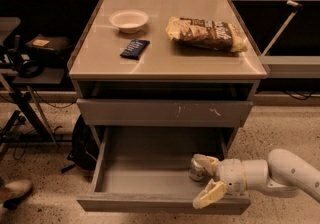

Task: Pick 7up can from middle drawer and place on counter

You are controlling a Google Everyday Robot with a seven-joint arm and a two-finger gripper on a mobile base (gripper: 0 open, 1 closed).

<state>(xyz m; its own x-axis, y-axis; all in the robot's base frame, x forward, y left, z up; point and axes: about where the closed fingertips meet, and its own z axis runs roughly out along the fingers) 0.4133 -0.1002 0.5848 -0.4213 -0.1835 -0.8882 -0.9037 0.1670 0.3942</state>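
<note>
One 7up can [196,171] stands upright beside the spread claw [207,178].

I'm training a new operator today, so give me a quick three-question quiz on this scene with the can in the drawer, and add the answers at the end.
1. True or false: the 7up can stands on the counter.
2. Where is the gripper? A) above the counter. B) at the right front of the open middle drawer, fingers spread beside the can. C) out of view.
3. How many items lie on the counter?

Key
1. False: it is inside the middle drawer, at the right.
2. B.
3. Three: a bowl, a dark packet and a chip bag.
</note>
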